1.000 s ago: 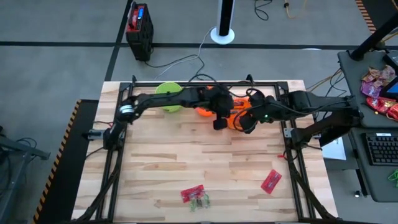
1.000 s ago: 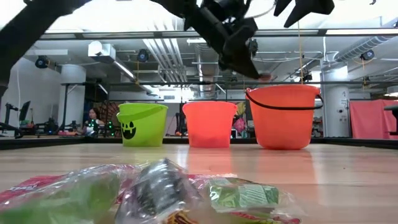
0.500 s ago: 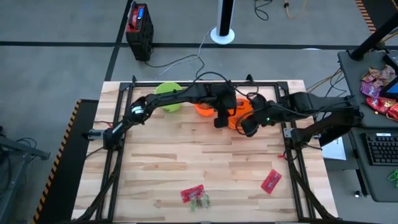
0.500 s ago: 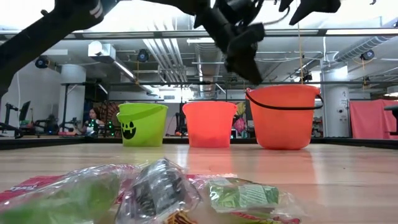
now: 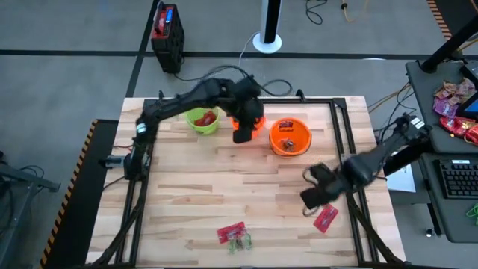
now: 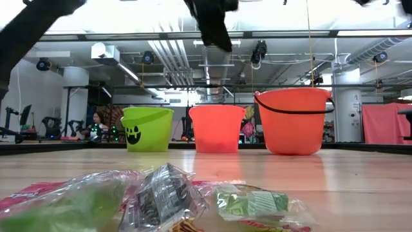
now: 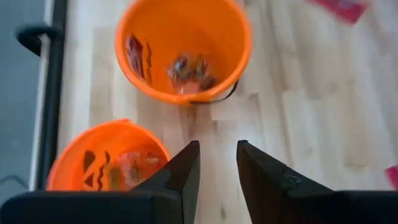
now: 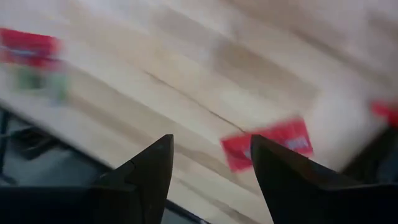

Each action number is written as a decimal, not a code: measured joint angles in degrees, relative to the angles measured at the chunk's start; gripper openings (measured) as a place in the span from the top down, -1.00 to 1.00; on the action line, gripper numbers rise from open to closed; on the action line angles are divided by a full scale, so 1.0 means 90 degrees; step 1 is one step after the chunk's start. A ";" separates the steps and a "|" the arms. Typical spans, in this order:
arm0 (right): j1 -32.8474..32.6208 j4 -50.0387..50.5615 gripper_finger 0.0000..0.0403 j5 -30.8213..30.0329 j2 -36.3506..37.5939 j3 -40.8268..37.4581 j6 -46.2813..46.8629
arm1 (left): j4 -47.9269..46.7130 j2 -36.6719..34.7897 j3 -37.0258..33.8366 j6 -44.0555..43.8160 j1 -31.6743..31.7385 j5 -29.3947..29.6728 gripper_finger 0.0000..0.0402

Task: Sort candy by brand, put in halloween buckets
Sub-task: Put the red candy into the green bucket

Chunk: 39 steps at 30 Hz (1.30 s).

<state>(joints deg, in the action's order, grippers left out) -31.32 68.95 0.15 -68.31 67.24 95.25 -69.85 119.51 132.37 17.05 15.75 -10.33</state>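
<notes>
Green bucket [image 5: 202, 119]: far left, red candy inside.
Left gripper [image 5: 243, 134]: above the jack-o'-lantern bucket [image 7: 107, 158], fingers parted, empty.
Wide orange bucket [image 5: 290, 136]: far centre, holding candy.
Right gripper [image 5: 312, 196]: released, over a red packet [image 5: 326, 217] near right.
Candy pile [image 5: 234, 235]: near centre.

No legible text, brand or number on any object. Candy [image 6: 161, 200] wrappers show print, unreadable. Only signs: a black jack-o'-lantern face on the green bucket [image 6: 147, 129] and on an orange bucket [image 7: 107, 163].
</notes>
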 joint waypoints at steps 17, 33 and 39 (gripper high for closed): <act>-0.1078 -0.2740 -0.02 0.1361 -0.0532 -0.3025 0.3407 | 0.2547 -0.4135 -0.2967 -0.1416 -0.0136 -0.0450 0.68; -0.1075 -0.4311 0.21 0.1979 -0.2223 -0.3160 0.2422 | 0.3008 -0.4651 -0.3286 -0.2668 -0.0140 -0.0420 0.68; -0.1078 -0.4416 0.75 0.1869 -0.2419 -0.3096 0.1912 | 0.2866 -0.4627 -0.3178 -0.3566 -0.0145 -0.0454 0.68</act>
<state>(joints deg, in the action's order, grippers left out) -41.02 29.21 16.96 -90.09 39.38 112.46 -44.06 77.87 103.76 -15.05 14.44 -14.41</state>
